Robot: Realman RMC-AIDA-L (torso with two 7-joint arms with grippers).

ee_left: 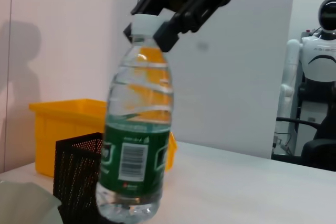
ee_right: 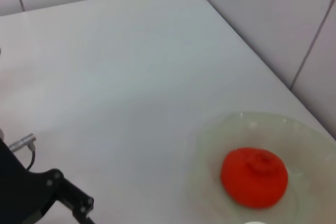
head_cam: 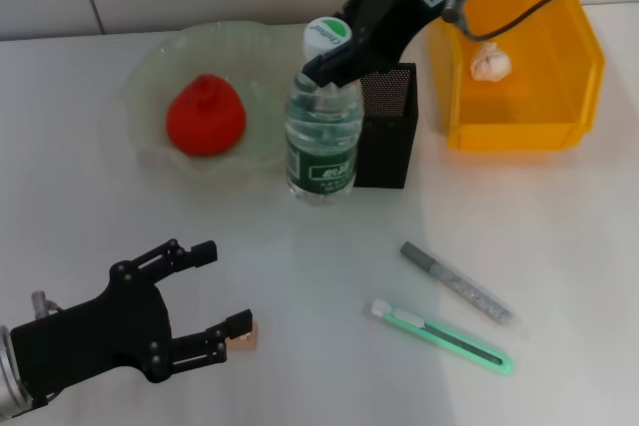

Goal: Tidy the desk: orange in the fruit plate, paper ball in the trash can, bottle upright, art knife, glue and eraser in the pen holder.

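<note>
The clear bottle (head_cam: 322, 137) with a green label is held in the air above the desk beside the black mesh pen holder (head_cam: 385, 127). My right gripper (head_cam: 329, 59) is shut around its neck, just under the white cap (head_cam: 326, 34); the left wrist view shows it (ee_left: 155, 29) gripping the bottle (ee_left: 137, 145). The orange (head_cam: 205, 115) lies in the translucent fruit plate (head_cam: 150, 67). The paper ball (head_cam: 489, 62) lies in the yellow bin (head_cam: 569, 97). My left gripper (head_cam: 222, 288) is open, one fingertip next to the small eraser (head_cam: 244, 335). The green art knife (head_cam: 439, 336) and grey glue stick (head_cam: 454, 281) lie at the front right.
The pen holder stands directly behind and right of the bottle, and the yellow bin right of that. The right wrist view shows the orange (ee_right: 254, 177) in the plate (ee_right: 210, 145) and part of my left gripper (ee_right: 47, 192).
</note>
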